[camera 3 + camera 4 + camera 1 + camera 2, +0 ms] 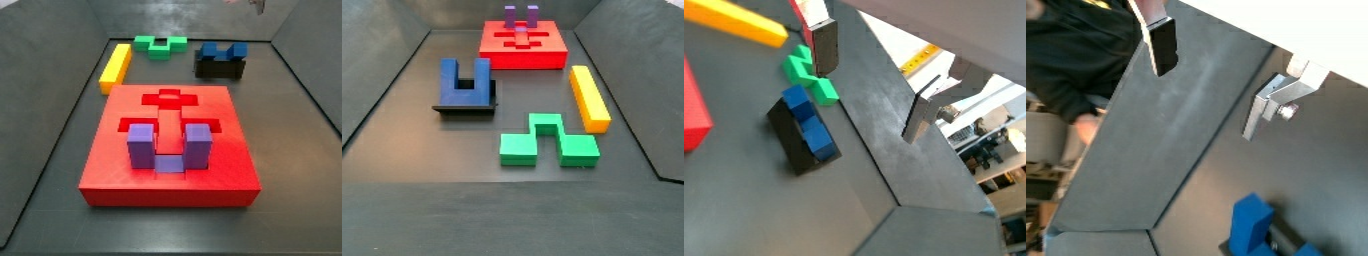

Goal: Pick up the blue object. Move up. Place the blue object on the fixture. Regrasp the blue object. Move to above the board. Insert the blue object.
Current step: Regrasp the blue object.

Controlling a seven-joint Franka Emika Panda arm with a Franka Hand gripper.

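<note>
Gripper (871,82) is up off the floor, seen mostly in the wrist views; one side view just catches a fingertip. Both fingers show in both wrist views as silver plates with dark pads, one finger (823,48) and its mate (925,108) standing well apart: claw wide, nothing between the plates. Same spread in a wrist view (1217,82). Blue block (465,81) rests on the fixture (466,107), prongs pointing up in a side view; notch open, empty. In a side view the blue block (223,50) sits atop the black fixture (219,68) near the back wall, prongs up from that angle. In a wrist view the blue block (808,121) lies along the fixture (791,140), below the open fingers and off to one side, not between them. Only a corner of blue (1255,226) shows in a wrist view. Board (127,175) sits mid-floor, red, with recesses in its top. A cross-shaped recess (168,101) at the far end is empty. A purple U-block (166,147) stands in the near recess, two prongs upright; it also shows at the far end of the board (524,47) in a side view, purple (520,16). Green block (545,141) lies on the floor, just beside the yellow bar (588,96), well apart from the fixture. Yellow bar (115,65) lies alongside the board's far left corner, green block (163,45) against the back wall.
</note>
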